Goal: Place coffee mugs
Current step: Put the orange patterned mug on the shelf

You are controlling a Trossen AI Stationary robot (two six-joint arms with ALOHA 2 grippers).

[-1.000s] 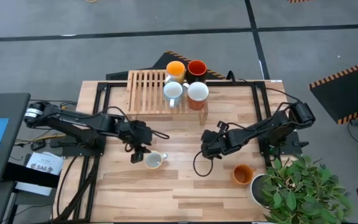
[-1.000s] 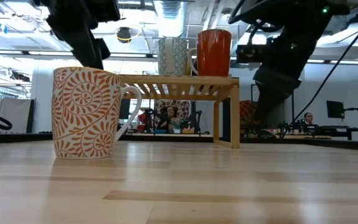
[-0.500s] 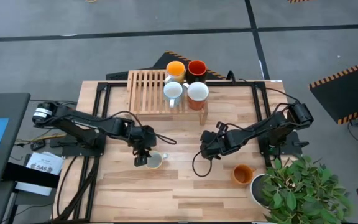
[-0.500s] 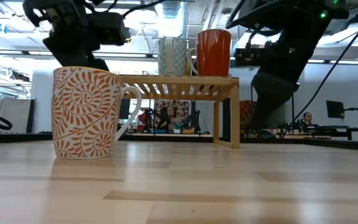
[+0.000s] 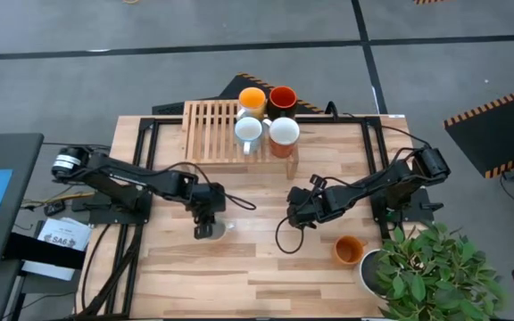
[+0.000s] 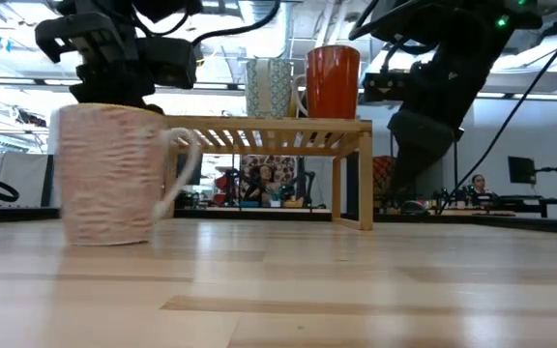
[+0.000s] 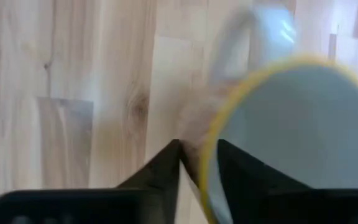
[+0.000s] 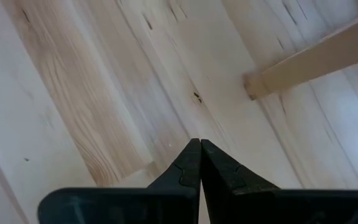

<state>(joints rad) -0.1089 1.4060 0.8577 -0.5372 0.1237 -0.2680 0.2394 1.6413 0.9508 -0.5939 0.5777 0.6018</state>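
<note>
A cream mug with orange swirls (image 6: 114, 174) stands near the middle of the table, blurred in the low view, its base level with the table top. From above it is mostly hidden under my left gripper (image 5: 206, 225), and only an edge of the mug (image 5: 219, 231) shows. My left gripper (image 7: 197, 155) is closing on its rim. My right gripper (image 5: 294, 214) hovers shut over bare wood right of centre; its wrist view shows the shut gripper (image 8: 199, 149) above the boards. Several more mugs stand on a slatted wooden rack (image 5: 211, 131). My left gripper straddles the mug's rim (image 7: 205, 177) close to the handle (image 7: 229, 43). One finger (image 7: 163, 168) is outside the wall and the other finger (image 7: 238, 171) is inside the cup. The fingers come from above, pointing down. The mug is upright.
On the rack at the far edge stand an orange mug (image 5: 252, 99), a red mug (image 5: 282, 97) and two mugs with white insides (image 5: 249, 130) (image 5: 284, 132). Another orange mug (image 5: 348, 249) stands beside the potted plant (image 5: 426, 267) at the near right corner.
My left gripper has come down over the swirl-patterned mug, which it now covers in the high view. The mug has shifted sideways and shows blurred in the low view. My right arm has kept still.
</note>
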